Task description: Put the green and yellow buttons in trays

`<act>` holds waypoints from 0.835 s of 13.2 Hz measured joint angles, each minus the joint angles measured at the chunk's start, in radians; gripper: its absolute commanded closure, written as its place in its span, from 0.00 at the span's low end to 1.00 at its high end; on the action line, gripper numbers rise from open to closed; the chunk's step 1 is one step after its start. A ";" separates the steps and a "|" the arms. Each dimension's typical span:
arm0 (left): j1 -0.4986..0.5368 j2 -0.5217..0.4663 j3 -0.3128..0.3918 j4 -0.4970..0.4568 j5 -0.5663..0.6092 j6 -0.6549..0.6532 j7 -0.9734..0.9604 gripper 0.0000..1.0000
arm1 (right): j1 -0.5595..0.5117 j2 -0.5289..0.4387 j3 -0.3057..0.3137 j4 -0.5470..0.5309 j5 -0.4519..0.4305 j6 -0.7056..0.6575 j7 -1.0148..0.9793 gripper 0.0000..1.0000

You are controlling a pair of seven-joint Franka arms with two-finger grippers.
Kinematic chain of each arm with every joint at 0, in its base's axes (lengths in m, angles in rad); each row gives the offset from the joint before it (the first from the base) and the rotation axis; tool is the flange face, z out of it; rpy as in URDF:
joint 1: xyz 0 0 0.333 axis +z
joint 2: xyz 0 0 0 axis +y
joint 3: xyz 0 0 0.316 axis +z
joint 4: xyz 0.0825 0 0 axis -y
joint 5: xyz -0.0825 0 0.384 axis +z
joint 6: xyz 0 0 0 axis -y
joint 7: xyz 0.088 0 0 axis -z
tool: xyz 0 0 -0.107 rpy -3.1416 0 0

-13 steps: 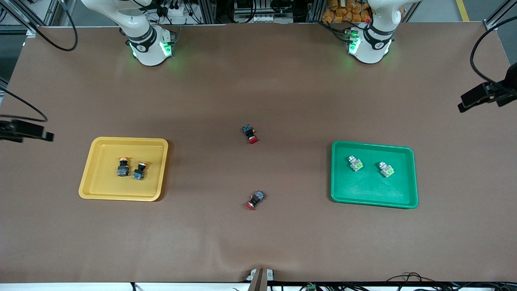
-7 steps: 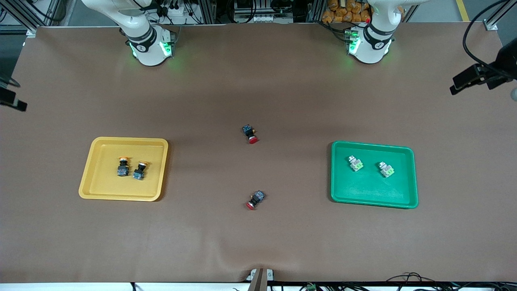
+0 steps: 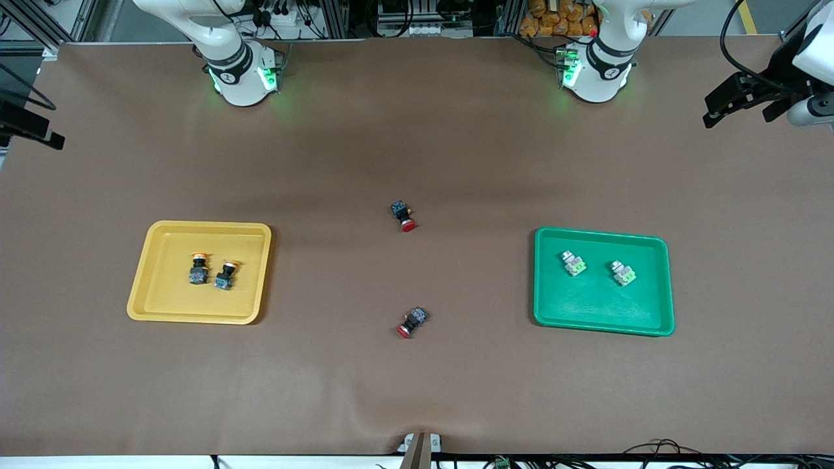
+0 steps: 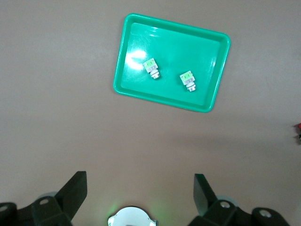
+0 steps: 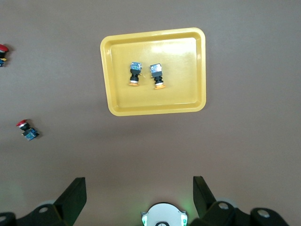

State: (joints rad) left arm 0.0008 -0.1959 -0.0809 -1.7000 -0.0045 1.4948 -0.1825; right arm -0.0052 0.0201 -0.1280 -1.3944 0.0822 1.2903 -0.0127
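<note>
The yellow tray [image 3: 163, 296] lies toward the right arm's end of the table and holds two yellow-capped black buttons [image 3: 199, 268] [image 3: 225, 275] side by side. The green tray [image 3: 586, 309] lies toward the left arm's end and holds two grey-white buttons with green ends [image 3: 573, 263] [image 3: 623, 273]. My left gripper [image 3: 736, 111] hangs high over the table's edge at its own end, open and empty [image 4: 139, 188]. My right gripper [image 3: 26, 124] hangs high over the table's edge at its own end, open and empty [image 5: 139, 188]. The wrist views look down on the green tray [image 4: 207, 52] and the yellow tray [image 5: 183, 56].
Two black switches with red caps lie on the brown mat between the trays, one [image 3: 404, 215] farther from the front camera than the other [image 3: 412, 322]. The arm bases [image 3: 241, 75] [image 3: 596, 71] stand along the table's top edge.
Both grippers have drawn back toward the base side of the table, away from the trays. The buttons and trays have not moved.
</note>
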 measured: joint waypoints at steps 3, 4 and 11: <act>-0.003 0.001 -0.001 -0.006 0.000 0.022 0.000 0.00 | 0.002 -0.032 0.024 -0.041 -0.028 0.026 0.000 0.00; -0.004 0.001 -0.002 -0.006 0.000 0.027 0.000 0.00 | 0.002 -0.032 0.031 -0.044 -0.029 0.032 0.000 0.00; -0.003 0.024 -0.001 0.002 0.000 0.032 0.002 0.00 | 0.000 -0.039 0.060 -0.065 -0.041 0.046 0.000 0.00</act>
State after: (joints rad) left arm -0.0020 -0.1724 -0.0816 -1.6976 -0.0045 1.5267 -0.1806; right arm -0.0057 -0.0185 -0.0680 -1.4590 0.0409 1.3362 -0.0130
